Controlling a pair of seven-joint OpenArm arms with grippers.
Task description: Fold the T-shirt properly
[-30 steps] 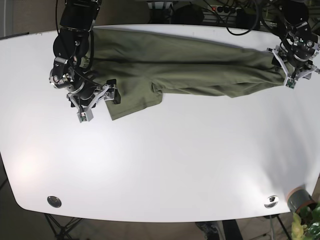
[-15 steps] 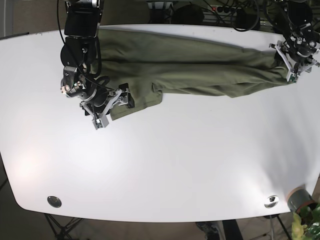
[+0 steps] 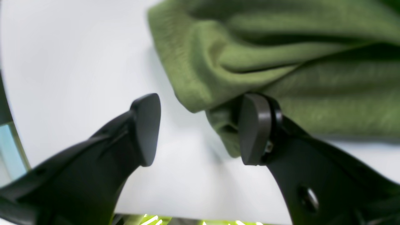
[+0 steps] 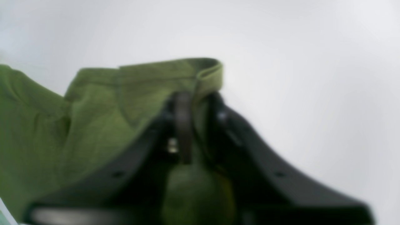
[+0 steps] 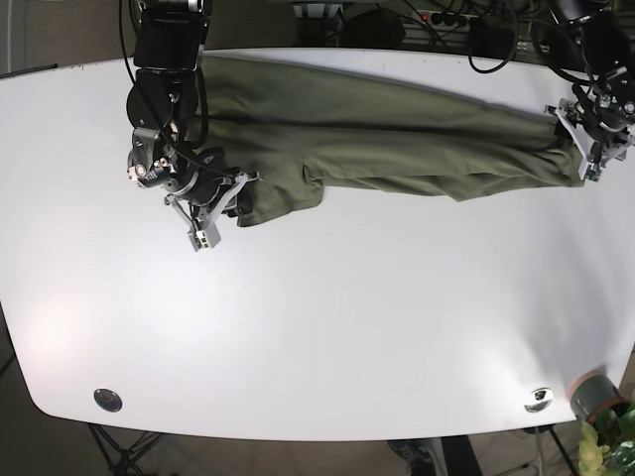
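The olive green T-shirt point(image 5: 397, 129) lies stretched in a long, creased band across the far part of the white table point(image 5: 327, 327). My right gripper point(image 5: 233, 196) is at the shirt's left lower corner. In the right wrist view the right gripper point(image 4: 198, 125) is shut on the hemmed sleeve edge of the shirt point(image 4: 103, 103). My left gripper point(image 5: 593, 139) is at the shirt's right end. In the left wrist view the left gripper point(image 3: 200, 129) is open just above the table, and the bunched shirt edge point(image 3: 281, 47) touches one finger point(image 3: 254, 128).
The table's right edge lies close beside my left gripper. A potted plant point(image 5: 600, 407) stands off the near right corner. Two metal caps point(image 5: 107, 400) point(image 5: 539, 400) sit in the table near its front edge. Cables hang behind the far edge.
My right gripper moved right onto the sleeve corner and shut on it, bunching the cloth. My left gripper moved down and to the right, off the shirt's right end.
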